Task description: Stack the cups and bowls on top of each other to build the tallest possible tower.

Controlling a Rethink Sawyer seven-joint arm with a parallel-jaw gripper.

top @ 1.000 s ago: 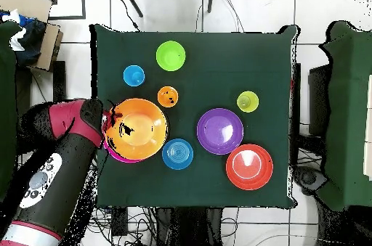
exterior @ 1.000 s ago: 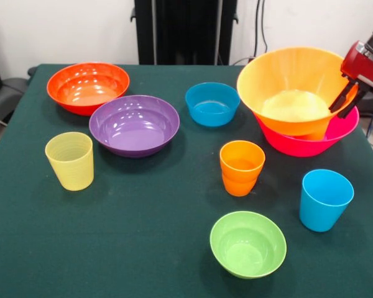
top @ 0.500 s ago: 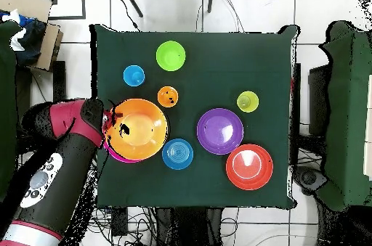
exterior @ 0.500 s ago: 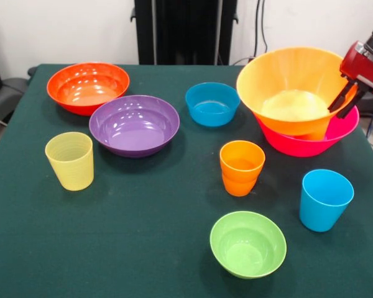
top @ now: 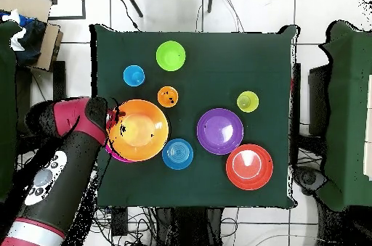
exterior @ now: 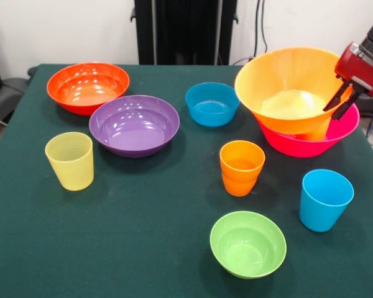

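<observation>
Front view: gripper (exterior: 339,104) seemingly pinching tilted orange bowl's (exterior: 286,87) rim over pink bowl (exterior: 311,139) near table edge.

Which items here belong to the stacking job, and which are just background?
Job items:
- orange large bowl sitting in pink large bowl, gripper at its rim
- red-orange bowl, purple bowl, blue bowl, green bowl
- yellow-green cup, orange cup, blue cup

Background:
- cardboard box
- floor cables
</observation>
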